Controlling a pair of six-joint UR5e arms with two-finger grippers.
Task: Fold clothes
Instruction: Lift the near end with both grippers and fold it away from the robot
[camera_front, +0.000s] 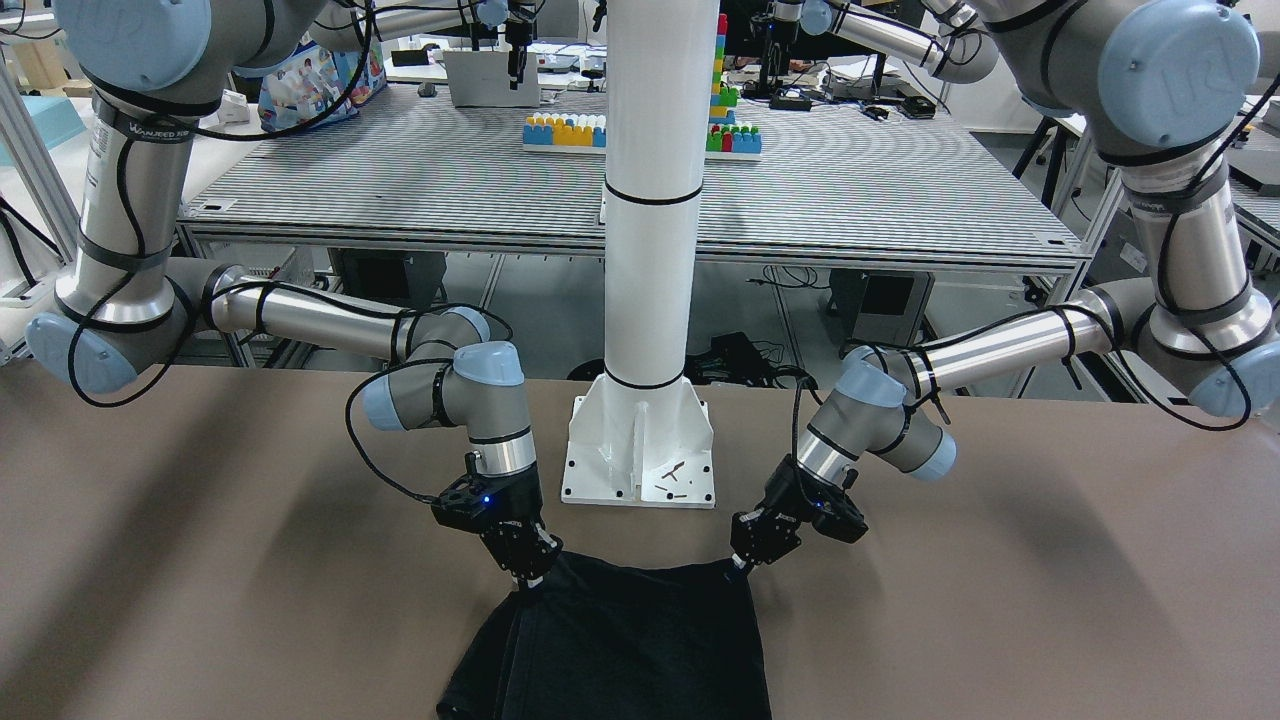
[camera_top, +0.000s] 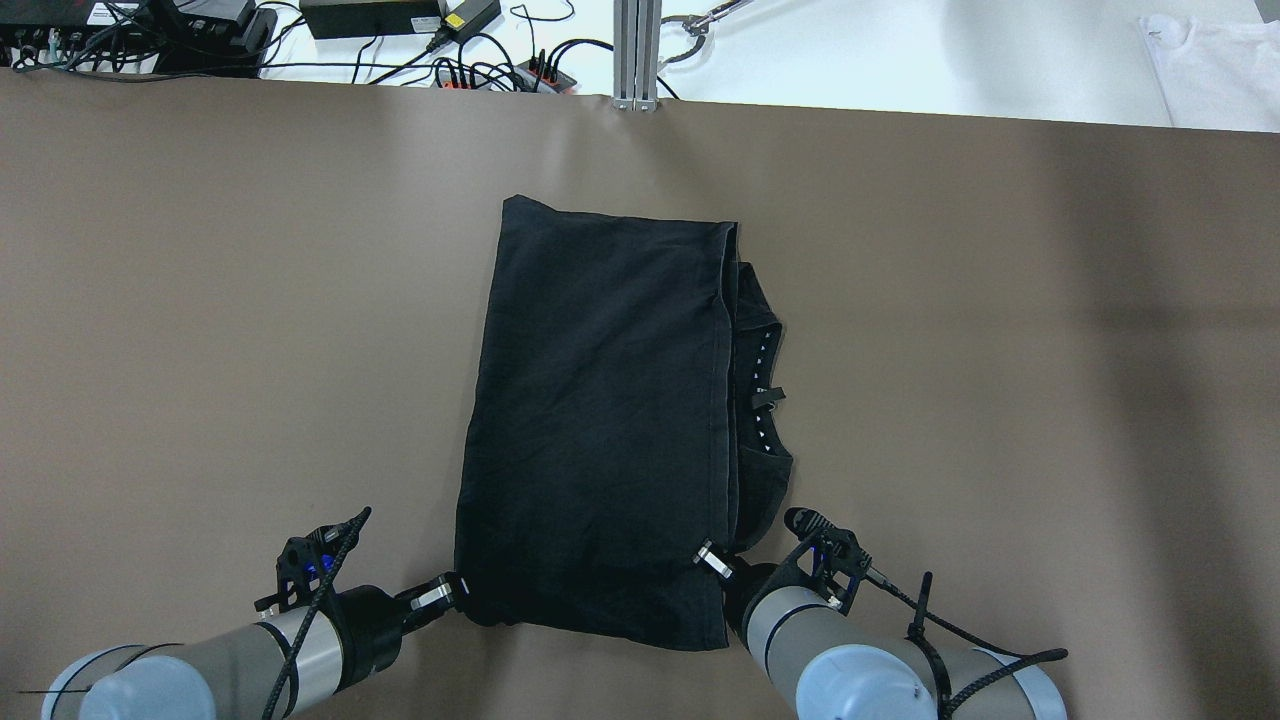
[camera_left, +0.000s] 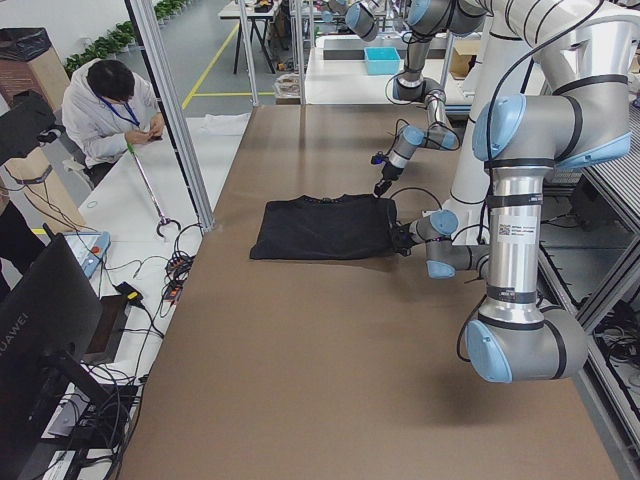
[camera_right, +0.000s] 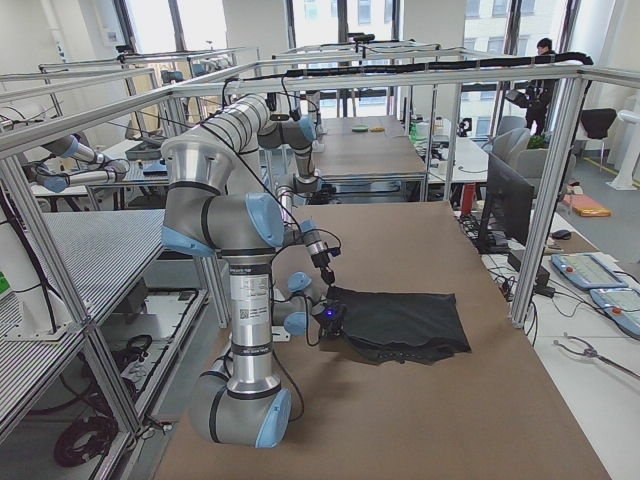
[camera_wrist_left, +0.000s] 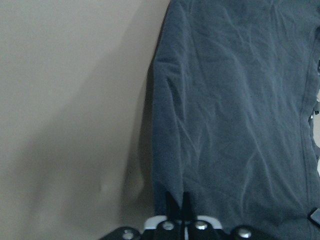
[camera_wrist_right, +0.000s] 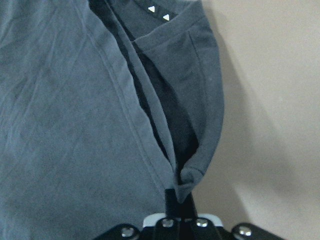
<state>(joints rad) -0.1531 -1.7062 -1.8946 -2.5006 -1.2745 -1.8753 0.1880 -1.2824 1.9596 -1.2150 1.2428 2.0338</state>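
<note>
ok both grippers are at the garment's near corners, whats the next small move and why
Probably raise both near corners together, a little higher. The left gripper and right gripper each look shut on a corner of the black garment, whose near edge is already off the table, so lifting evenly should start the fold.

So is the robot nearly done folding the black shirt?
About halfway, it seems. Done: the black shirt already lies doubled into a long strip, with its neckline peeking out on one side. In hand: the left end effector and right end effector each pinch a near corner. Still to do: probably carrying those corners over to the far edge, then letting go.
</note>
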